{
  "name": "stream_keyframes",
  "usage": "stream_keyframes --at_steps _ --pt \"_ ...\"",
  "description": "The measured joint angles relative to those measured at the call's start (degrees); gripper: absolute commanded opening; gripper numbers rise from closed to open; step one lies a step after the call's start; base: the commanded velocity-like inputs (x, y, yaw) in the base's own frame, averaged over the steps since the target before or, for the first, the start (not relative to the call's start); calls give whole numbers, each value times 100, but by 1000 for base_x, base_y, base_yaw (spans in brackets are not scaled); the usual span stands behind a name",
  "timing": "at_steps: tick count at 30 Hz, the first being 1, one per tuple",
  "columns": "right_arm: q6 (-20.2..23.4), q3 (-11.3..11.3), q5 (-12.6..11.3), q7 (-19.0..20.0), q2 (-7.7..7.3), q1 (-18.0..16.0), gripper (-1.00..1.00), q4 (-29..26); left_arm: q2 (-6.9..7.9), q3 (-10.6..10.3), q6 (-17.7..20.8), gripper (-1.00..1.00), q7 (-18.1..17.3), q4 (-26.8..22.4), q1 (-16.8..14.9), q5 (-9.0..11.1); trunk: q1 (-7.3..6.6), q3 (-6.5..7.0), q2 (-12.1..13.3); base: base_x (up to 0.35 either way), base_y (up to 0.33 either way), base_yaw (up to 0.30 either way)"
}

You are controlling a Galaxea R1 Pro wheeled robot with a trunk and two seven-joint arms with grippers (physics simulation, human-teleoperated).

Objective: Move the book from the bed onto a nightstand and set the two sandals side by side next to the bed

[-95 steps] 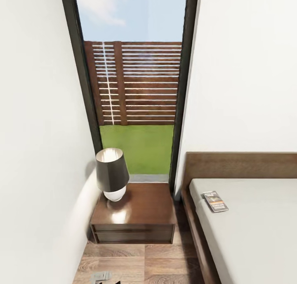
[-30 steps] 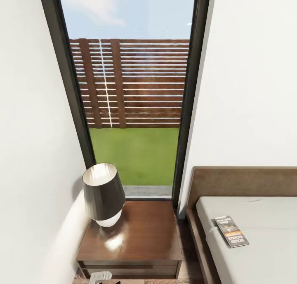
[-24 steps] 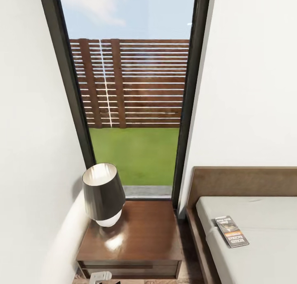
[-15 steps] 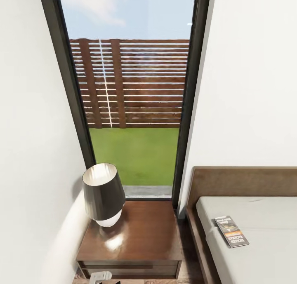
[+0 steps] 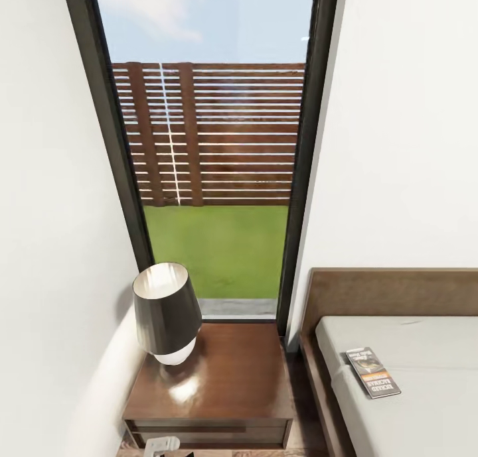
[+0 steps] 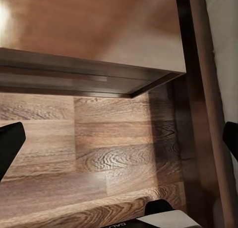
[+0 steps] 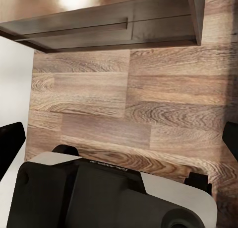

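Book [image 5: 373, 372] lies flat on the bed [image 5: 411, 410], near its headboard-side corner by the nightstand [image 5: 212, 384]. Both grippers [image 6: 119, 138] [image 7: 119, 138] hang spread apart over floor [image 6: 99, 158]. Risks: lamp [image 5: 166, 311] crowds the nightstand's far corner; a careless reach could topple it.

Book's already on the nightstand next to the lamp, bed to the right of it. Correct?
Not quite. The book is not on the nightstand; the head view shows it lying on the mattress of the bed, near the headboard. The rest holds: the lamp stands on the nightstand, and the bed is to its right.
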Motion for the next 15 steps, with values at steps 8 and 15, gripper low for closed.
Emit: stream_keyframes --at_steps 8,15 --pt "0 0 -1 0 0 0 100 0 0 0 0 100 -3 0 0 0 -3 0 -1 245 0 0" --pt "0 0 -2 0 0 0 100 0 0 0 0 100 0 0 2 0 -2 0 -1 285 0 0"
